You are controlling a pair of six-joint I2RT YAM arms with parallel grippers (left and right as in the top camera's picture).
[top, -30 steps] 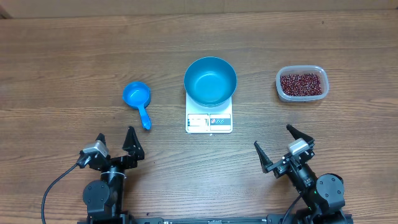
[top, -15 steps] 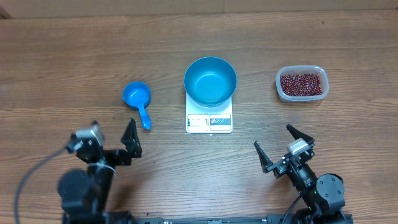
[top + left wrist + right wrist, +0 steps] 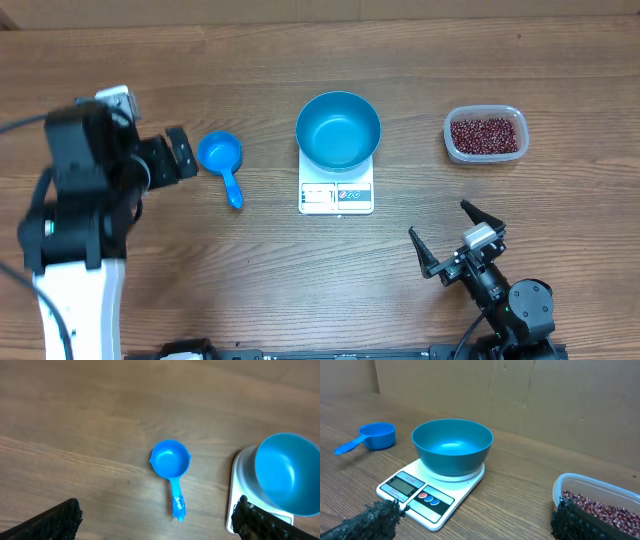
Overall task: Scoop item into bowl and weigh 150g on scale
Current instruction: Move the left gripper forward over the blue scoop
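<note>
Looking down from overhead, you have the left gripper [image 3: 157, 520] raised over the wooden table [image 3: 120, 60], just left of the small blue scoop [image 3: 220, 153]. Its fingers [image 3: 60, 521] are spread wide and hold nothing. In the left wrist view the scoop lies on the wood between the two fingertips and clear of both, with its cup on the far side and its handle pointing back toward the camera.

Your right gripper [image 3: 438, 220] sits low near the front edge of the table. Its fingers are also wide apart with nothing between them, and it faces the scale [image 3: 336, 196] and the tub [image 3: 450, 145].

The blue bowl [image 3: 338, 130] stands upright on the rear of the white scale, leaving the display and buttons uncovered in front. The beans [image 3: 485, 135] lie in the clear plastic tub to the right, well apart from the scale and the bowl.
</note>
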